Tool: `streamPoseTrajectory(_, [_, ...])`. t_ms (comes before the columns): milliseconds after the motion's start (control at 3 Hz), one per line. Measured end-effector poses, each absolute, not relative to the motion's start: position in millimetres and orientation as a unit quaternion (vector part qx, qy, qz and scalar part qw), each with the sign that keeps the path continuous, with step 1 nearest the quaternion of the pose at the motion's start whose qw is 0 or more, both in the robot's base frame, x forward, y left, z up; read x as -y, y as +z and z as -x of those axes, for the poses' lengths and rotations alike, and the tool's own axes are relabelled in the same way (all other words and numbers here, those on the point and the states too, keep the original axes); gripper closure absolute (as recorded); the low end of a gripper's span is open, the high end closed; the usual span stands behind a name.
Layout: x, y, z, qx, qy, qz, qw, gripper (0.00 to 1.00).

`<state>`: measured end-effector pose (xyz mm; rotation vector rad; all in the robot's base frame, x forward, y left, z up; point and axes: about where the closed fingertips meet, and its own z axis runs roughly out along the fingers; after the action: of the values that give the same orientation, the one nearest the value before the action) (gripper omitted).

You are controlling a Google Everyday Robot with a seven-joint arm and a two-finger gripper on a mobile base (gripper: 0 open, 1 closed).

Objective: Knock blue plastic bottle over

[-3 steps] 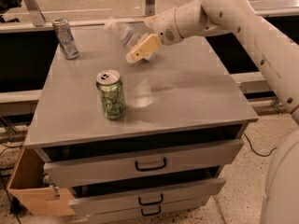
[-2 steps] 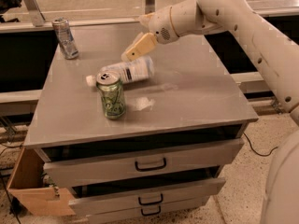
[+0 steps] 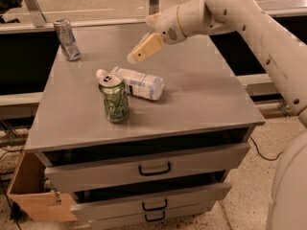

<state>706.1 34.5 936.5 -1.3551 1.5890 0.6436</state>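
The blue plastic bottle [image 3: 136,83] lies on its side on the grey cabinet top [image 3: 201,95], its white cap pointing left behind the green soda can [image 3: 114,98]. My gripper [image 3: 142,49] hangs above the cabinet top, up and to the right of the bottle, apart from it, with tan fingers pointing down-left.
A silver-blue slim can [image 3: 65,38] stands at the back left corner. The cabinet has drawers below, the lower ones pulled partly out [image 3: 153,195]. A cardboard box [image 3: 29,195] sits on the floor at the left. A cable runs on the floor at the right.
The bottle was tilted beside my gripper, then fell and came to rest lying beside the green can. My gripper stayed about where it was.
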Motion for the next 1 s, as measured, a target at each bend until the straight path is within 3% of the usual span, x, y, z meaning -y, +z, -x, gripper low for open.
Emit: streamPoseTrajectory(1000, [104.7,948.6,-753.9,-0.687,0.203,0.518,0.468,0.0])
